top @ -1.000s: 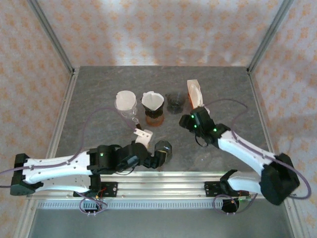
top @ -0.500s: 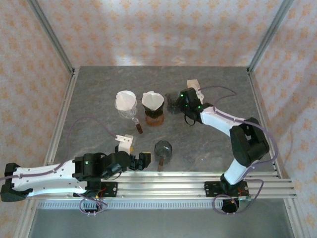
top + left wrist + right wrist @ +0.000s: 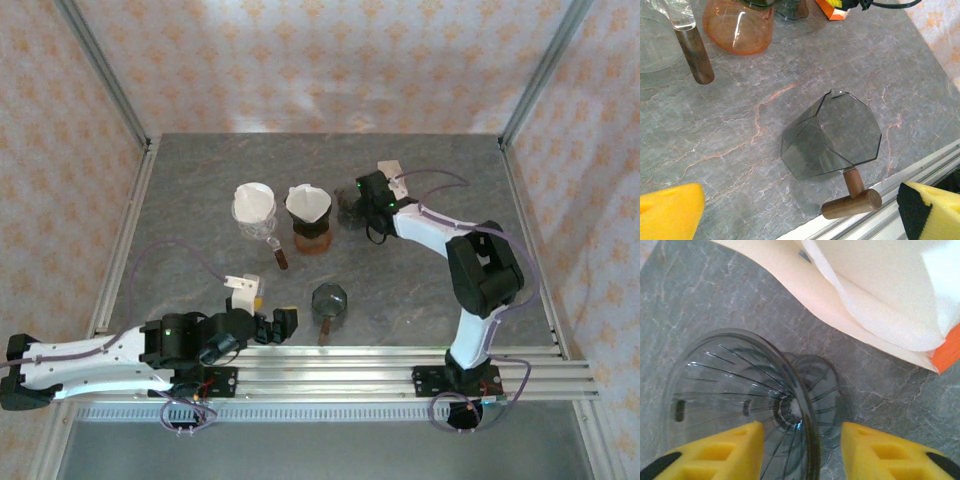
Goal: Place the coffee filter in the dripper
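Note:
A dark ribbed glass dripper (image 3: 740, 385) stands at the back of the table, also seen from above as the dripper (image 3: 347, 208). My right gripper (image 3: 802, 455) is open astride its rim, one yellow finger (image 3: 715, 455) inside the cup and the other outside, with gaps on both sides. Just behind it leans an orange-and-white pack of coffee filters (image 3: 880, 295), the pack (image 3: 392, 172). My left gripper (image 3: 800, 220) is open and empty near the table's front edge, the gripper (image 3: 272, 310).
A faceted dark glass dripper (image 3: 832, 135) with a wooden handle (image 3: 852, 197) stands upright near the front rail. A clear dripper (image 3: 254, 205) and a dark dripper on an orange carafe (image 3: 311, 225) each hold a white filter, left of the ribbed one.
The right gripper swung back to the ribbed dripper and its jaws narrowed around the rim. The left gripper, already open, drew back left from the faceted dripper.

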### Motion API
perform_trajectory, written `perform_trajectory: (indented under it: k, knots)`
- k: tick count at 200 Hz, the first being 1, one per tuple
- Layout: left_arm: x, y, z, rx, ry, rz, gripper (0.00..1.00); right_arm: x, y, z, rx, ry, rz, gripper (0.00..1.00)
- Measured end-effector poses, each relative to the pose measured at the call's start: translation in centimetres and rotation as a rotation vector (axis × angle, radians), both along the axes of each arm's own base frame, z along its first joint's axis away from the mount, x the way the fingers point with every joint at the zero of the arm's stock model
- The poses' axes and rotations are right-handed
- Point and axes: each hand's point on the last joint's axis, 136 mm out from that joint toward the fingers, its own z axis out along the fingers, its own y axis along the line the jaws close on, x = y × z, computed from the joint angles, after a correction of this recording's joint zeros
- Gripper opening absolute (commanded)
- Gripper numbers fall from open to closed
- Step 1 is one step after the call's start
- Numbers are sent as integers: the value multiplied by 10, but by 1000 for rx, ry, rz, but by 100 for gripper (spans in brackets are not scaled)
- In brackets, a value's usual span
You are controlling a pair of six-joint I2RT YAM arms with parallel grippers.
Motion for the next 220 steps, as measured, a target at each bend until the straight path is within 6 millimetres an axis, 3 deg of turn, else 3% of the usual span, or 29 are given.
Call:
perform_trajectory:
  k: [53,75,106,148,220]
  knots:
    - [1,6,-1,-26,-7,25,100,-2,0,-3,10,15,-14,7]
    - [1,7,1,-36,-11,27,100,-6,-2,0,16,8,-16,0]
    - [1,8,2,-40,-13,28,100,-26,-13,2,5,19,-18,0]
    - [1,8,2,-40,-13,29,100,-68,-26,18,-4,11,11,0]
    - [4,13,4,-42,-25,52,100,-170,-55,85,25,-110,179,0]
